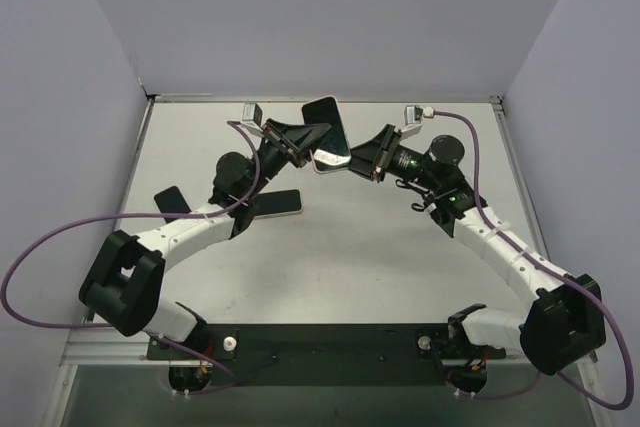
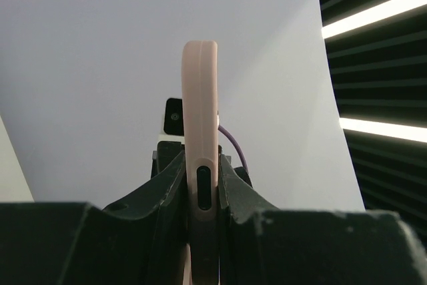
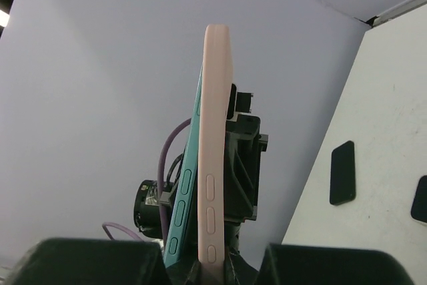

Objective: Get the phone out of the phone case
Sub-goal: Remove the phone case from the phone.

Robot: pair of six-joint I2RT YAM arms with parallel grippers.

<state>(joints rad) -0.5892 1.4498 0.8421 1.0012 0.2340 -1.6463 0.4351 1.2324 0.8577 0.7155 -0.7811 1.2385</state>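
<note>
A soft pink silicone phone case (image 2: pixel 200 98), with the slim teal phone (image 3: pixel 181 205) peeling from it, hangs above the bench's (image 1: pixel 360 267) far edge. The left hand (image 2: pixel 200 165) and right hand (image 3: pixel 210 261) each pinch it narrowly.

text: none readable | phone case (image 3: pixel 213 131): no print seen edge-on | finer marks possibly too small to tell

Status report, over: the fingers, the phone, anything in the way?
Left fingers shut on phone case. Right fingers shut on phone and case. Phone partly out of case, held in air. Nothing blocking.
</note>
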